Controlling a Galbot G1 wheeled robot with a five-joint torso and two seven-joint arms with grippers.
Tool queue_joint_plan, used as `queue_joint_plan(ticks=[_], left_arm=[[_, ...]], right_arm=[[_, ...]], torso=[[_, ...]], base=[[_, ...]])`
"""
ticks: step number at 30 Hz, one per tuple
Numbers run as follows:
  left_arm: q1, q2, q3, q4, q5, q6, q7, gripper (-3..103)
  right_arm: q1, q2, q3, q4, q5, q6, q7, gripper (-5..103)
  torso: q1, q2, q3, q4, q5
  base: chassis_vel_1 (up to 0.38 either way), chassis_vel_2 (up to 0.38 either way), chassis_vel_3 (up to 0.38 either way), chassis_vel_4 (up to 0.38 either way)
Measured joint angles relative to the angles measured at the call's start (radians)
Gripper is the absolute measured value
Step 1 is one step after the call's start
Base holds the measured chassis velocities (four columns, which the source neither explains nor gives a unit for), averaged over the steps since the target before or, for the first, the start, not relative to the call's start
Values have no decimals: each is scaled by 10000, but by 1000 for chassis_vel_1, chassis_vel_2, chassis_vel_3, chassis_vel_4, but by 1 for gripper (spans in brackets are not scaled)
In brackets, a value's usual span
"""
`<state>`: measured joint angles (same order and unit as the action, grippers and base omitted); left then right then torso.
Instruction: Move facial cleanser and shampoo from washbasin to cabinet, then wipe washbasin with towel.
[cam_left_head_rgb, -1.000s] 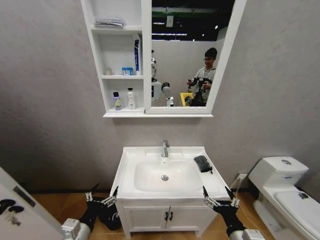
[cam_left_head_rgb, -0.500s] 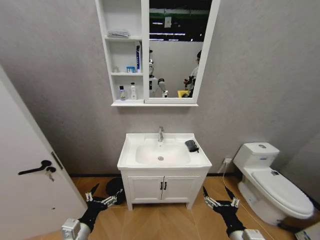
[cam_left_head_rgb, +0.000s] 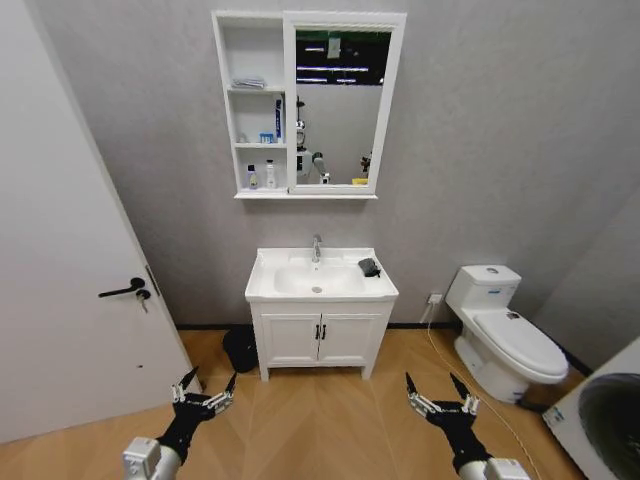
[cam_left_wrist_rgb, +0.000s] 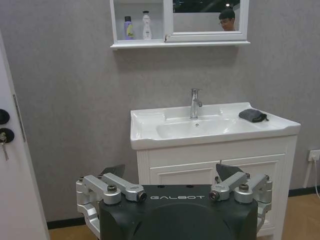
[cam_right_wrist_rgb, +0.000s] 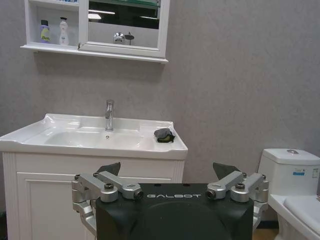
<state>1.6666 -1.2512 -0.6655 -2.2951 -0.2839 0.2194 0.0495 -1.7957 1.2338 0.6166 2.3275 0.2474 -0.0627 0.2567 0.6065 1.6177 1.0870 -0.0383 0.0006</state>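
Note:
The white washbasin (cam_left_head_rgb: 290, 291) stands well ahead against the wall, with the dark towel (cam_left_head_rgb: 369, 267) lying on its right rim. Above it hangs the cabinet (cam_left_head_rgb: 255, 45). On its lowest shelf stand a purple bottle (cam_left_head_rgb: 252, 178) and a white bottle (cam_left_head_rgb: 269, 176); I cannot tell which is the shampoo and which the facial cleanser. My left gripper (cam_left_head_rgb: 208, 385) and right gripper (cam_left_head_rgb: 430, 385) hang low over the wooden floor, far short of the basin, both open with nothing between the fingers. The left wrist view shows the towel (cam_left_wrist_rgb: 252, 115) and both bottles (cam_left_wrist_rgb: 128, 28).
A white door (cam_left_head_rgb: 60, 250) with a black handle (cam_left_head_rgb: 125, 290) stands at the left. A toilet (cam_left_head_rgb: 500, 330) is right of the basin, a washing machine (cam_left_head_rgb: 600, 420) at the lower right. A dark object (cam_left_head_rgb: 240, 348) lies on the floor beside the two-door cupboard (cam_left_head_rgb: 320, 338).
The camera has drawn back from the washbasin, so basin and cabinet look smaller and the washing machine has come into view. Both grippers keep their open pose.

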Motion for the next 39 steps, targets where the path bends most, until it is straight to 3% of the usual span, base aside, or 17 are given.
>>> queue_joint_plan(ticks=[9, 39], left_arm=[[1, 0, 0, 0, 0, 0, 0, 100], [-1, 0, 0, 0, 0, 0, 0, 100]], right_arm=[[-6, 1, 0, 0, 0, 0, 0, 100], [0, 0, 1, 0, 0, 0, 0, 100]], torso=[[-8, 6, -4, -5, -1], [2, -2, 0, -1, -4]], base=[[199, -180, -230, 205], [-35, 5, 26, 0]])
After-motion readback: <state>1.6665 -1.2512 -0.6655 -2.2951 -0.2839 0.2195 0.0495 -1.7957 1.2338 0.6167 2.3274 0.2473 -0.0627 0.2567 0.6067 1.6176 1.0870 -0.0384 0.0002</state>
